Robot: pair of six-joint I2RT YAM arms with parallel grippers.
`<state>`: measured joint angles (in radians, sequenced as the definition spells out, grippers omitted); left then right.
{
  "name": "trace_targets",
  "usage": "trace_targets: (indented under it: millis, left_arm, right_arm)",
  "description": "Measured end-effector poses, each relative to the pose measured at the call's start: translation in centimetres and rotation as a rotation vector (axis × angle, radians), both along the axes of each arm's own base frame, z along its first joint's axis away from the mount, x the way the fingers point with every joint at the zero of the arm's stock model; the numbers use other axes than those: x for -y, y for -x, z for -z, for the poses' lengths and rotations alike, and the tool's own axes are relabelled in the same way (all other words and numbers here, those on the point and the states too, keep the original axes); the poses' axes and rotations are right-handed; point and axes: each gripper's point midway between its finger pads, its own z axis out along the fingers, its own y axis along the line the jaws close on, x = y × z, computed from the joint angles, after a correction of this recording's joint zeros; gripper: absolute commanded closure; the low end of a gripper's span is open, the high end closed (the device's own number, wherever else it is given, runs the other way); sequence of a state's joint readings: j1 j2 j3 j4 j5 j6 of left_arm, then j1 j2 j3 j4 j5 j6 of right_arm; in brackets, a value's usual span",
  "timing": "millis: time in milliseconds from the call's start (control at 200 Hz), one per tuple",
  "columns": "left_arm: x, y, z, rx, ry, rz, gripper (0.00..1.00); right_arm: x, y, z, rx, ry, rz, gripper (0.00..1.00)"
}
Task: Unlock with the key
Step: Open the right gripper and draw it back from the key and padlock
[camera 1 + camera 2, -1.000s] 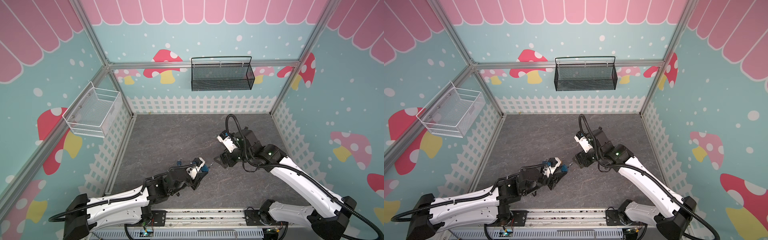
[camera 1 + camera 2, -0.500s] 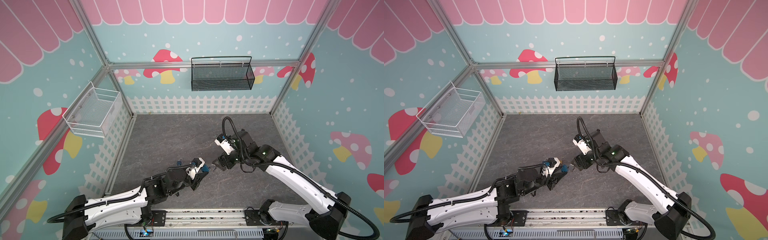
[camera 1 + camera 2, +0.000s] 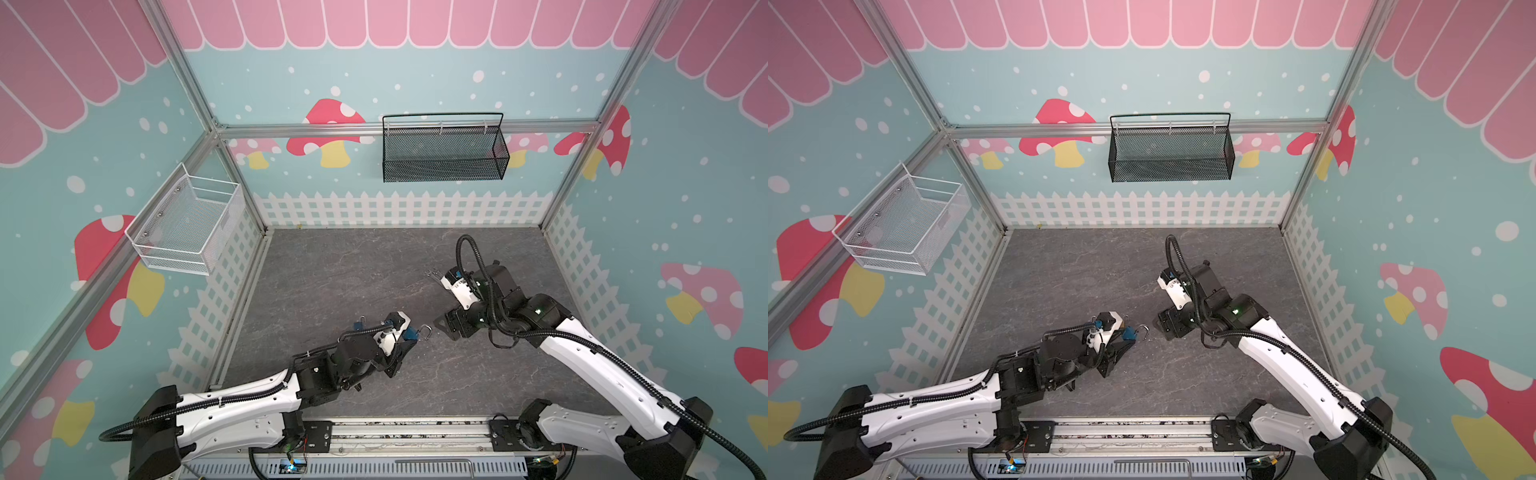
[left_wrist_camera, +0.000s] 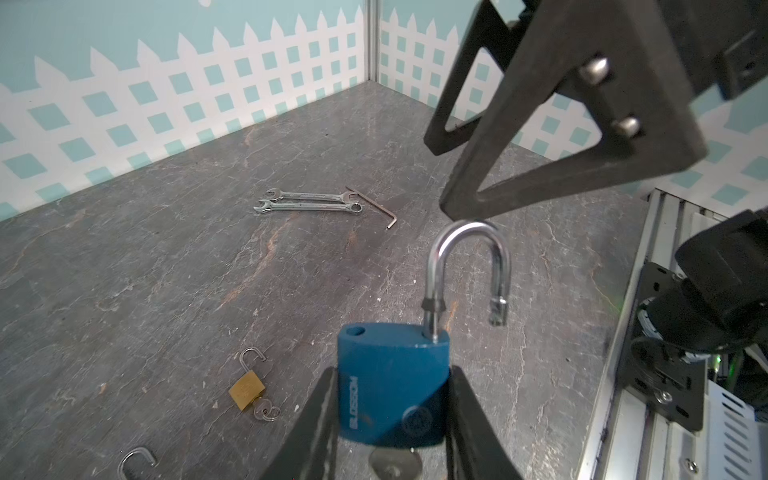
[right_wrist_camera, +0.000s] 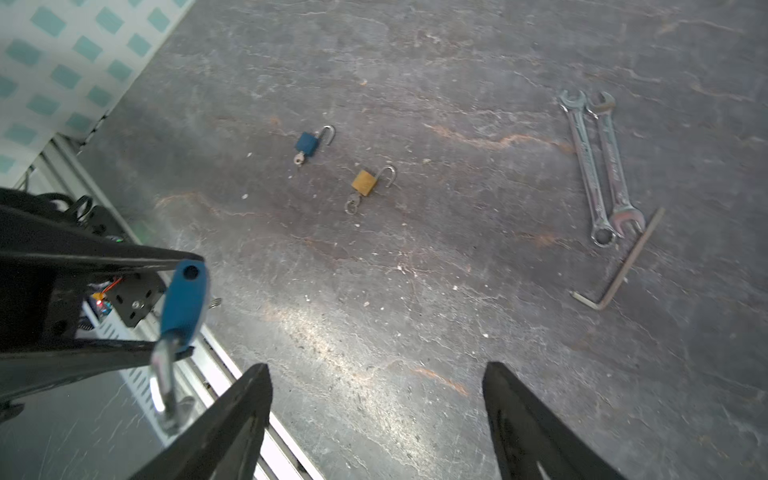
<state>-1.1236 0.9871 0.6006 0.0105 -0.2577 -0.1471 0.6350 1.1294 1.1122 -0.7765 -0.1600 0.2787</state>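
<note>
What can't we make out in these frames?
key: left wrist view, cut off by the bottom edge below the held blue padlock; its turn is unreadable.
loose shackle: left wrist view, its lock body cut off by the bottom edge.
wrenches: in a top view, mostly behind the right arm, tiny.

Both arms reach toward the middle, the left end effector (image 3: pixel 406 338) clamped on the blue padlock (image 4: pixel 392 382), the right end effector (image 3: pixel 442 330) facing it, jaws spread wide.
</note>
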Motion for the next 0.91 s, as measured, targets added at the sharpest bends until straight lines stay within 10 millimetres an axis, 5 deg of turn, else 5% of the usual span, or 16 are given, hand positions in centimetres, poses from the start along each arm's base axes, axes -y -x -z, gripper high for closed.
trace_targets:
  millis: [285,585,906]
  left_arm:
    - [1.4,-2.8,1.1,-0.223,0.030,-0.237,1.00]
    - [4.1,-4.4,7.0,-0.499,-0.038,-0.461,1.00]
    - [5.6,-5.8,12.8,-0.604,-0.165,-0.599,1.00]
  right_arm:
    - [5.5,-2.6,2.4,0.008,-0.031,0.256,0.11]
    - [9.5,-4.6,6.0,-0.043,-0.127,0.431,0.11]
    - [11.0,-4.5,8.5,-0.067,-0.209,0.510,0.11]
